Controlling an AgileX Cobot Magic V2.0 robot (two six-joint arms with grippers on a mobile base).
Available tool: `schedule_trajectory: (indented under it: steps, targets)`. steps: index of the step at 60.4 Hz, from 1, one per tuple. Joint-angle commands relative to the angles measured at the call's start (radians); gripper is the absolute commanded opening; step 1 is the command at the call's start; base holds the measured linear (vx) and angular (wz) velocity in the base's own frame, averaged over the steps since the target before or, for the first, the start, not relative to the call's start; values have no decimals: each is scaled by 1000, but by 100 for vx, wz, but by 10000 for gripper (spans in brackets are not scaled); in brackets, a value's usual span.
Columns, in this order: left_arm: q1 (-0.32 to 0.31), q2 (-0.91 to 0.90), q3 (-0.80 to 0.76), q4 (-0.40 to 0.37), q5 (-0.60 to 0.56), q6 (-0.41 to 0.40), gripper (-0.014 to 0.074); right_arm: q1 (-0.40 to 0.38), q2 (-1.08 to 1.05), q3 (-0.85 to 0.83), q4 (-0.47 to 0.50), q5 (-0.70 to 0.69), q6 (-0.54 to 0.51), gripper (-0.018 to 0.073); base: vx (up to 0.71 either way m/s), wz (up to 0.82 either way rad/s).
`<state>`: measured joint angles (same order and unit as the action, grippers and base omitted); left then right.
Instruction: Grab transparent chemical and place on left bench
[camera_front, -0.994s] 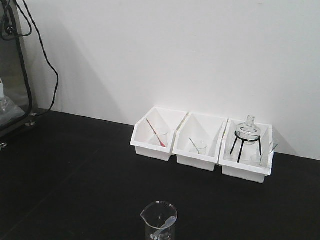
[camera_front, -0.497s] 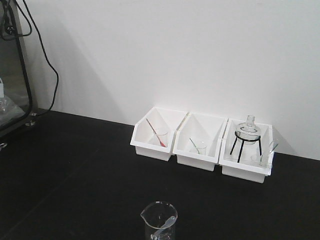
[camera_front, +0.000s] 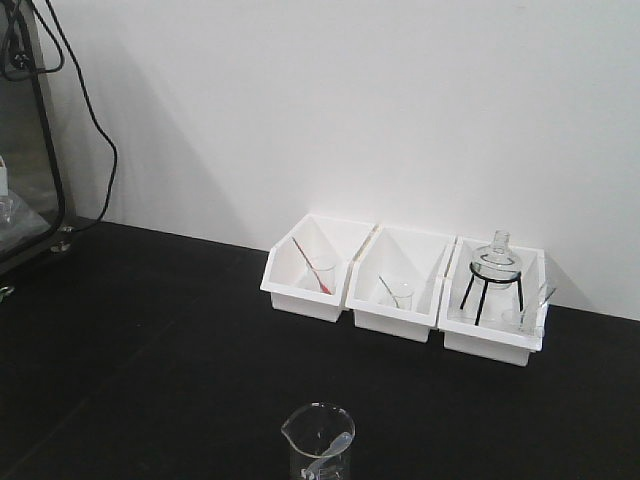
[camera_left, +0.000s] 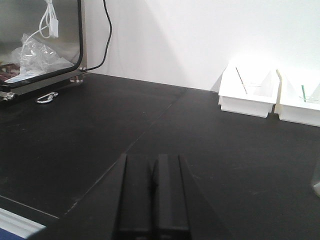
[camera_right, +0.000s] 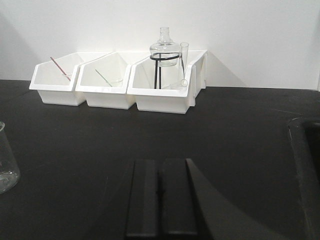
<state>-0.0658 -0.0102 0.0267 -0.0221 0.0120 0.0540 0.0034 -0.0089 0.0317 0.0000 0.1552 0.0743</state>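
Observation:
The transparent chemical, a whitish pipette (camera_front: 331, 446), leans inside a clear glass beaker (camera_front: 318, 440) at the near edge of the left bench (camera_front: 150, 330), a matte black benchtop. The beaker's rim also shows at the left edge of the right wrist view (camera_right: 5, 160). My left gripper (camera_left: 152, 159) is shut and empty, low over the bare black top, left of the beaker. My right gripper (camera_right: 159, 161) is shut and empty, also low over the black top, to the right of the beaker. Neither gripper shows in the front view.
Three white bins stand against the back wall: the left (camera_front: 310, 268) holds a red-tipped stick in a small beaker, the middle (camera_front: 397, 290) a small beaker, the right (camera_front: 494, 262) a round flask on a black tripod. A dark-framed cabinet (camera_front: 30, 130) with a cable stands at the left edge.

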Motion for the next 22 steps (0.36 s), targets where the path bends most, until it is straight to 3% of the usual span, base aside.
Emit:
schedule_trajectory:
  steps: [1, 22]
  targets:
    - [-2, -19, 16, -1, -78, -8, -3, -5, -9, 6, 0, -77, -9, -7, 0, 0]
    - [-2, -19, 16, -1, -78, -8, -3, -5, -9, 6, 0, -76, -9, -7, 0, 0]
